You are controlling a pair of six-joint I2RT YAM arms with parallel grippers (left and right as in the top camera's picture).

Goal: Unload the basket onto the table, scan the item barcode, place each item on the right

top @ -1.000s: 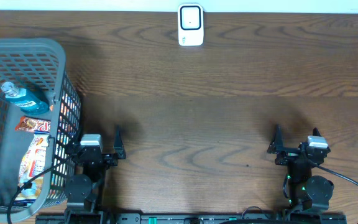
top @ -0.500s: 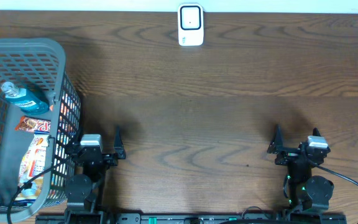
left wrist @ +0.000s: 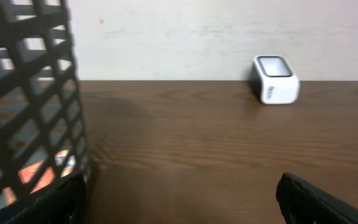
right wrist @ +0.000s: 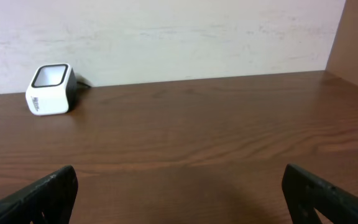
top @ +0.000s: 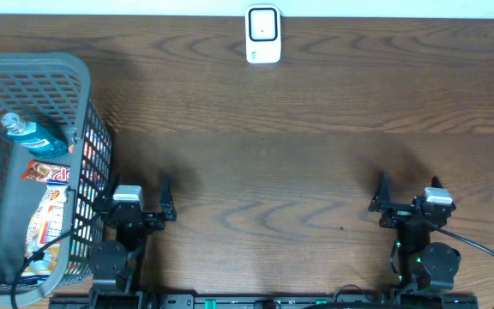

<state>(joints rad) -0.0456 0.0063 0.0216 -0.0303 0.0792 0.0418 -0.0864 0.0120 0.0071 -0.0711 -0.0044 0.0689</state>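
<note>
Noting left fingers and right fingers spread fully wide, empty, low at near edge of tabletop. Located items to scan, a snack packet and a blue bottle, inside mesh basket just left of left fingers, well apart from right fingers. Judged left fingers nearer; packet's long axis unclear; scanner at far edge, centre.

Dark wooden table, pale wall behind
</note>
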